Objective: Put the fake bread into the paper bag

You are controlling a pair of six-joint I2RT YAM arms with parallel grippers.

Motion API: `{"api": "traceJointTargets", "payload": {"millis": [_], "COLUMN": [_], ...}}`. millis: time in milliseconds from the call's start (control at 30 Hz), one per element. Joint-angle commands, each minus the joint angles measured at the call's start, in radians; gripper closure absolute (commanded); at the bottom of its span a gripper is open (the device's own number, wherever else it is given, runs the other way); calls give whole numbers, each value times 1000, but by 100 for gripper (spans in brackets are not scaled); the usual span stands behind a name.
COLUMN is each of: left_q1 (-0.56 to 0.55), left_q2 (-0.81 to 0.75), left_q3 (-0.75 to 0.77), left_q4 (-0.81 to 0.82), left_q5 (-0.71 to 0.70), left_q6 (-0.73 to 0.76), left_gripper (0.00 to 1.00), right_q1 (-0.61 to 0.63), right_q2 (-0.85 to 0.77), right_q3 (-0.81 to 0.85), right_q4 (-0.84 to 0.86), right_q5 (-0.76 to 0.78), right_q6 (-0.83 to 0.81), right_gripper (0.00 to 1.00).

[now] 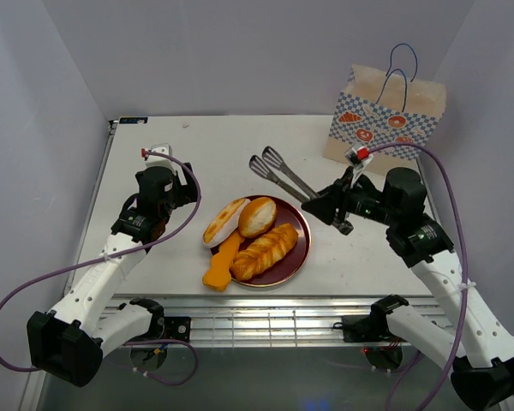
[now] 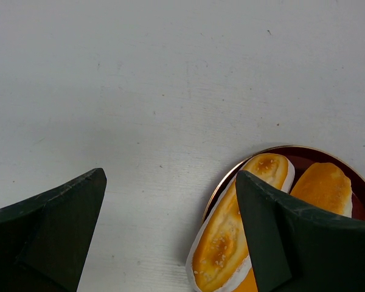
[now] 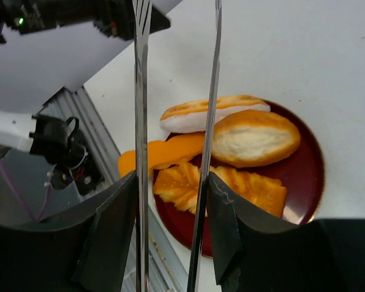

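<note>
Fake bread [image 1: 257, 216] on plate [image 1: 291, 211]; your left wrist view crops it. Left gripper [image 2: 170, 176] wide, empty. Right gripper [image 3: 171, 182] clamps tongs [image 3: 139, 91]. Paper bag [image 1: 385, 111] interior unseen.

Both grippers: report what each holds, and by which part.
The right gripper holds the metal tongs by their handle end, a finger outside each arm. The left gripper is open and holds nothing.

text: none readable | paper bag [image 1: 379, 120]: bread pictures only, no words legible
</note>
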Motion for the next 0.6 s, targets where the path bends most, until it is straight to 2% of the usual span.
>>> {"api": "traceJointTargets", "payload": {"millis": [0, 133, 200, 233, 300, 333, 567], "left_q1": [-4, -4, -4, -4, -4, -4, -4], "left_q2": [-22, -25, -28, -30, -36, -39, -58], "left_q3": [34, 34, 32, 31, 31, 31, 23], "left_q4": [-1, -2, -2, -4, -2, -2, -1], "left_q5": [-34, -55, -66, -78, -89, -101, -150], "left_q6": [8, 8, 10, 10, 8, 7, -6], "left_gripper": [2, 2, 2, 2, 2, 2, 2], "right_q1": [102, 284, 349, 422, 505, 585, 943], "right_q2": [-46, -57, -65, -68, -65, -60, 41], "right_q3": [-69, -115, -127, -132, -130, -127, -104], "right_q4": [1, -66, -85, -87, -108, -117, -198], "right_q5": [-19, 101, 226, 318, 403, 443, 855], "right_q6": [-85, -121, -123, -126, -135, -137, -132], "right_gripper": [48, 48, 49, 49, 49, 49, 47]}}
